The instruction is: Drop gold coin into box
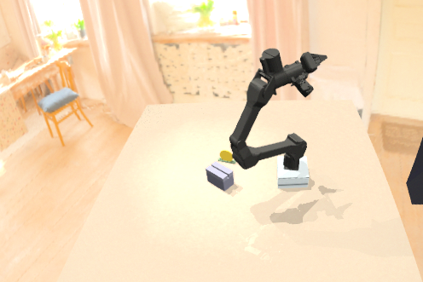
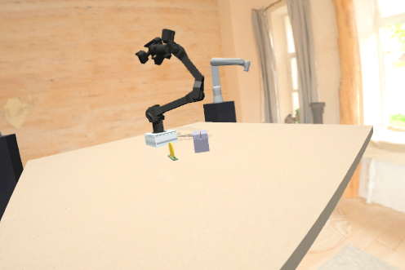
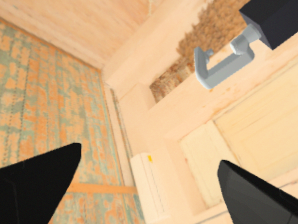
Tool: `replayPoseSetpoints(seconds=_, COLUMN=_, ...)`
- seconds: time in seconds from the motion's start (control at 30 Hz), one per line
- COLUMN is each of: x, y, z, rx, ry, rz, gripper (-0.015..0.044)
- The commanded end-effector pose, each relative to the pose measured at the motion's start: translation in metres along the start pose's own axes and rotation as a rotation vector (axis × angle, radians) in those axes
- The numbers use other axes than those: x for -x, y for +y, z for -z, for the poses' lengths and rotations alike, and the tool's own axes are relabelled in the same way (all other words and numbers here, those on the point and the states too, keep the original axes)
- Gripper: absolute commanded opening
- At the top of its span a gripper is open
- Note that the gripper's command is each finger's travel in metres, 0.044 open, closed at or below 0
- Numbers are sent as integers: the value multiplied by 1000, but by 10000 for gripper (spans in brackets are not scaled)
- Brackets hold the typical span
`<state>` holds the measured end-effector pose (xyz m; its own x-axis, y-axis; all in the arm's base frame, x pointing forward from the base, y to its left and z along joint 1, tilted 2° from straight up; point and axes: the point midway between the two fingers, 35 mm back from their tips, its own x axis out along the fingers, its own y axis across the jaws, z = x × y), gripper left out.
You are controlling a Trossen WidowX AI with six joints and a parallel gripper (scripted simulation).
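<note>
The gold coin stands on edge in the flat dark-green holder. The closed grey box stands beside the holder, on its nearer side in the top view. The narrow slot in its lid shows as a dark line in the top view. My gripper is raised high above the table, far from coin and box, and points away from them. Its fingers stand wide apart in the wrist view, with nothing between them. Coin, holder and box are out of the wrist view.
My arm's white base block stands on the table, near the coin and box. The arm's elbow hangs near the coin in the top view. A grey arm on a dark pedestal stands beyond the table.
</note>
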<state>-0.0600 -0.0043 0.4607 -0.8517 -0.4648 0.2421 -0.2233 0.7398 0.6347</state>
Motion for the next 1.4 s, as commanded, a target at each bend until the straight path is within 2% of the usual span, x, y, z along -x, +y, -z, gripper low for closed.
replayPoseSetpoints(seconds=0.0, x=-2, y=-1, z=0, rx=9, ry=1, rz=11, gripper=374)
replayPoseSetpoints(seconds=0.13, x=-36, y=-35, z=4, rx=194, ry=49, rz=228, gripper=269)
replayPoseSetpoints(seconds=0.27, x=-62, y=-87, z=16, rx=434, ry=168, rz=475, gripper=164)
replayPoseSetpoints(seconds=0.37, x=-71, y=-128, z=29, rx=574, ry=294, rz=621, gripper=161)
replayPoseSetpoints(seconds=0.47, x=-72, y=-150, z=36, rx=642, ry=365, rz=688, gripper=161)
replayPoseSetpoints(seconds=0.63, x=-60, y=-207, z=54, rx=884, ry=591, rz=865, gripper=161)
replayPoseSetpoints(seconds=0.83, x=-7, y=-288, z=75, rx=1249, ry=1038, rz=1047, gripper=161)
replayPoseSetpoints(seconds=1.03, x=79, y=-346, z=81, rx=1559, ry=1583, rz=1095, gripper=161)
replayPoseSetpoints(seconds=1.2, x=163, y=-370, z=68, rx=1738, ry=2075, rz=1021, gripper=161)
replayPoseSetpoints(seconds=1.37, x=243, y=-378, z=39, rx=1878, ry=2609, rz=820, gripper=161)
